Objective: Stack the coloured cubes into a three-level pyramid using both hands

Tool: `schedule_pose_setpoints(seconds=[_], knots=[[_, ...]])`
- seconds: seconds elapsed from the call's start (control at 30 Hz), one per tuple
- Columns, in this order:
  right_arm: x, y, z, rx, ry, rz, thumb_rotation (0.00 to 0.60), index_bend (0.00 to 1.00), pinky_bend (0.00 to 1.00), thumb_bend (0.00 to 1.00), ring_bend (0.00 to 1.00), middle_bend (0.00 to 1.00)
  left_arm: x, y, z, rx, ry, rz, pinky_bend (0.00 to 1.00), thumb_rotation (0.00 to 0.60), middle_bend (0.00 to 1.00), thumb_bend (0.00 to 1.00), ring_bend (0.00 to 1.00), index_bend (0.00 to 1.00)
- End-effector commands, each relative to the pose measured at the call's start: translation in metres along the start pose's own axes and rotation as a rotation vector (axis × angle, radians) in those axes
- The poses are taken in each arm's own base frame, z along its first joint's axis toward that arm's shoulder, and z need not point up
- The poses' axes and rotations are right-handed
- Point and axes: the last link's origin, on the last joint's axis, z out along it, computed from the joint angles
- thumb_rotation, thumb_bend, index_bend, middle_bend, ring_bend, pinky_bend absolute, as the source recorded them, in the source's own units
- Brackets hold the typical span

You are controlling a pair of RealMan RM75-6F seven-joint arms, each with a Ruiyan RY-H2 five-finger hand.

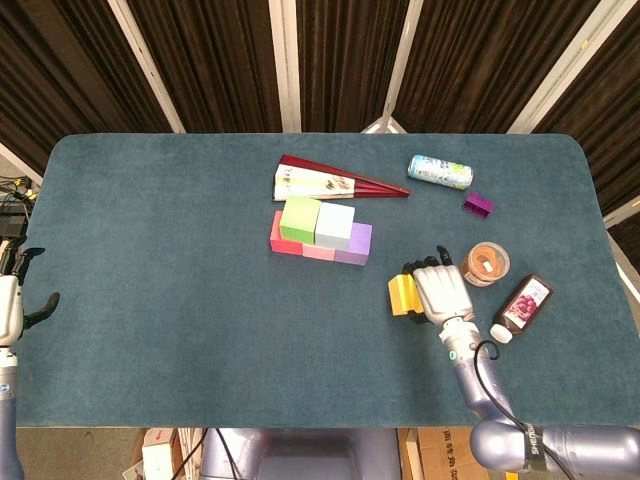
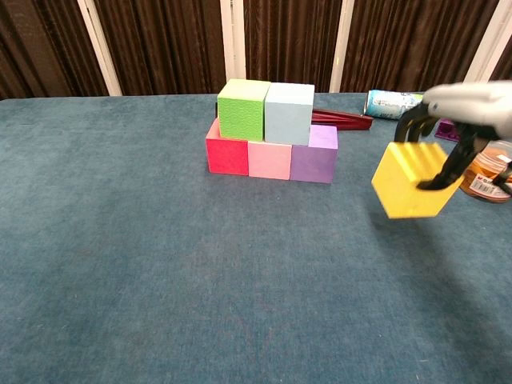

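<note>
My right hand (image 1: 441,292) (image 2: 466,112) grips a yellow cube (image 1: 402,295) (image 2: 411,180) and holds it lifted off the table, right of the stack. The stack has a red cube (image 2: 227,154), a pink cube (image 2: 270,159) and a purple cube (image 2: 314,155) in a row, with a green cube (image 2: 243,108) and a pale blue cube (image 2: 289,113) on top. My left hand (image 1: 12,296) hangs at the far left edge, off the table, with its fingers apart and nothing in it.
A folded fan (image 1: 325,182) lies behind the stack. A can (image 1: 439,171), a small purple block (image 1: 477,204), an orange-lidded tub (image 1: 485,264) and a brown bottle (image 1: 521,308) sit to the right, close to my right hand.
</note>
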Motion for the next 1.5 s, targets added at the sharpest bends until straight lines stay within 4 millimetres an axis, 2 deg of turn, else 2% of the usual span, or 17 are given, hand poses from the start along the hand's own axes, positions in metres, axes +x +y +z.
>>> schedule_pose_setpoints(seconds=[0.03,0.2,0.4,0.67,0.87,1.0,1.13,1.5], knots=[[0.041,0.012,-0.012,-0.039,0.086,-0.005,0.600,0.40,0.00,0.35,0.23,0.43,-0.003,-0.003,0.001,0.010,-0.034,0.035,0.00,0.600,0.11,0.32,0.00,0.26],[0.081,0.013,-0.020,-0.051,0.139,-0.006,0.600,0.40,0.00,0.35,0.22,0.43,-0.005,-0.005,0.002,0.036,-0.067,0.068,0.00,0.600,0.11,0.32,0.00,0.24],[0.124,-0.002,-0.019,-0.032,0.150,-0.022,0.600,0.40,0.00,0.35,0.23,0.43,-0.010,-0.007,0.003,0.073,-0.119,0.101,0.00,0.600,0.09,0.32,0.00,0.22],[0.165,-0.050,-0.005,0.027,0.081,-0.061,0.600,0.40,0.00,0.35,0.23,0.43,-0.014,-0.006,0.004,0.119,-0.176,0.126,0.00,0.600,0.08,0.32,0.00,0.20],[0.193,-0.095,0.022,-0.044,-0.011,-0.072,0.600,0.40,0.00,0.35,0.23,0.43,-0.018,-0.001,0.001,0.109,-0.194,0.160,0.00,0.600,0.08,0.32,0.00,0.20],[0.203,-0.120,0.039,-0.111,-0.032,-0.089,0.600,0.40,0.00,0.35,0.23,0.43,-0.018,0.003,-0.001,0.093,-0.195,0.165,0.00,0.600,0.08,0.32,0.00,0.20],[0.200,-0.137,0.050,-0.104,-0.068,-0.047,0.600,0.40,0.00,0.35,0.22,0.43,-0.018,0.003,-0.001,0.094,-0.189,0.165,0.00,0.600,0.08,0.32,0.00,0.20],[0.185,-0.156,0.071,-0.112,-0.108,0.000,0.600,0.40,0.00,0.35,0.23,0.42,-0.032,0.011,0.002,0.077,-0.228,0.208,0.00,0.600,0.08,0.32,0.00,0.20]])
